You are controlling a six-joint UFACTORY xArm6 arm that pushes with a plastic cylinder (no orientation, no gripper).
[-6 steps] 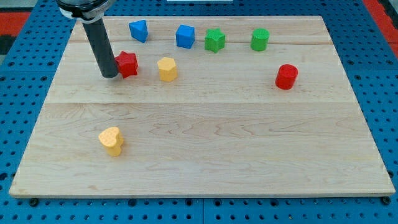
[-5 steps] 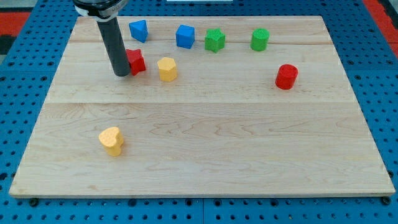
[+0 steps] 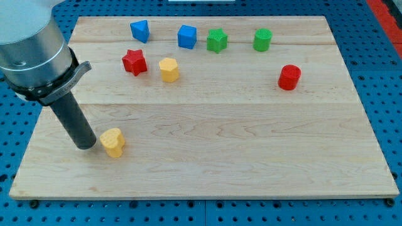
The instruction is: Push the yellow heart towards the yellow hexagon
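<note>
Approach step, by the look of it: contact with the target about to be made, the push itself not yet begun. Lower left of the frame: my tip [image 3: 85, 145] planted on the desk [image 3: 207, 144], just beside the yellow heart [image 3: 112, 141] on its left flank, so close that touching or a sliver apart cannot be told. No hand on this rig, only a plain rod, so nothing to spread, press together or pinch.

Next move, as a judgement: a push up and to the right, since the yellow hexagon [image 3: 168, 69] sits well above and somewhat right of the heart, in the upper-left part of the frame. From the present spot at the heart's left, a straight shove would send it mostly rightward; better to swing round to the heart's lower-left side first, then drive diagonally. Some care called for near the end, with the red star [image 3: 134, 62] just left of the hexagon.

Pose: rod slanting down from a grey cylindrical body at the far upper left of the frame, leaning rightward toward its lower end.

Further right, along the top: blue block [image 3: 140, 30], blue cube [image 3: 186, 36], green star [image 3: 217, 40], green cylinder [image 3: 262, 39]. Right of centre, well apart from the rest: red cylinder [image 3: 289, 77]. None in the likely path.
</note>
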